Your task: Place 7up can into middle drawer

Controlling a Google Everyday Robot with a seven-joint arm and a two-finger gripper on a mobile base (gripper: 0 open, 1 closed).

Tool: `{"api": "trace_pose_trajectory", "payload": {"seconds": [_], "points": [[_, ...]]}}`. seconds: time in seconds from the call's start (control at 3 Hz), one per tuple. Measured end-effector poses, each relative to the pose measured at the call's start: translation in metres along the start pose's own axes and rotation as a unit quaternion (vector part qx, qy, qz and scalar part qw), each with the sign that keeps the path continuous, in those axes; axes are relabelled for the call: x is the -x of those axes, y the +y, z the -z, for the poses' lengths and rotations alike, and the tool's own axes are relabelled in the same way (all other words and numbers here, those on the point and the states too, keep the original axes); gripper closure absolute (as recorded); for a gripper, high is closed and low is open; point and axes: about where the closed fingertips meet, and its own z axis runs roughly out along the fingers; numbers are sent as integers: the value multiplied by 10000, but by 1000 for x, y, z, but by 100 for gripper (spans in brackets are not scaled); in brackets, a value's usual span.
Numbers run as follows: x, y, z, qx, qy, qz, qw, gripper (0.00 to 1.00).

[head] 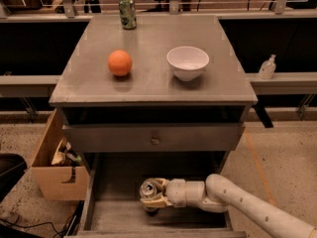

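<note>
Camera view: arm point(247, 206) level; hand point(151, 198) grips 7up can point(147, 187) inside middle drawer point(115, 218)

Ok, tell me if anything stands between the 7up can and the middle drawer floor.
Nothing visible does. The gripper, fingers closed on the 7up can, is inside the open middle drawer, low near its floor; no other object shows beneath it.

No legible text/nos. anywhere; green can point(127, 12), upper left, markings unreadable. Gripper point(150, 198) lower centre, over middle drawer point(116, 216), clamped on 7up can point(147, 187), label unreadable
</note>
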Motion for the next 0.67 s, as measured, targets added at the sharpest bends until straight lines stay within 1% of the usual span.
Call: {"api": "trace_pose_trajectory", "payload": {"seconds": [0.33, 0.67], "points": [[-7, -3, -6, -45, 52, 3, 10000, 100], [-7, -2, -8, -29, 46, 2, 10000, 83]]}}
